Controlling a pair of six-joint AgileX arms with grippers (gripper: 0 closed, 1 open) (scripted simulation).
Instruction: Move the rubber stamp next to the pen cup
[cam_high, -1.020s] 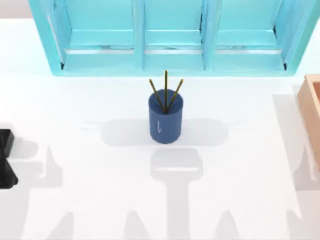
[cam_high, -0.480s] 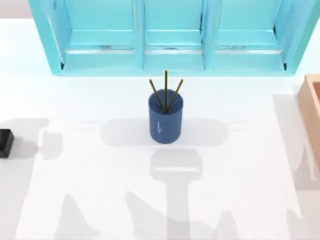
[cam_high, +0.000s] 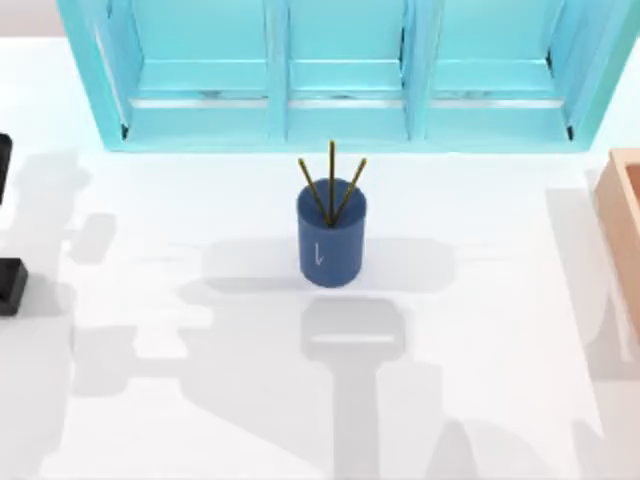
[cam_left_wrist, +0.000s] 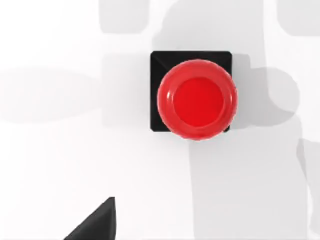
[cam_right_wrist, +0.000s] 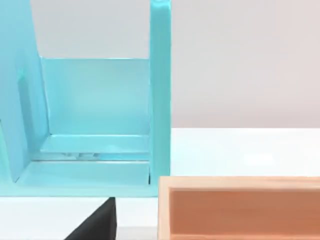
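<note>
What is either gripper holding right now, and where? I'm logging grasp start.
Nothing is held: the rubber stamp with red round knob and square black base stands free on the white table, below the left wrist camera.

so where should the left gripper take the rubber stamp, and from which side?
Probably from straight above, fingers closing on the round red knob: the rubber stamp stands upright on the white table, seen squarely from over it in the left wrist view. The knob overhangs the square black base on one side, so the flat base sides look harder to reach.
</note>
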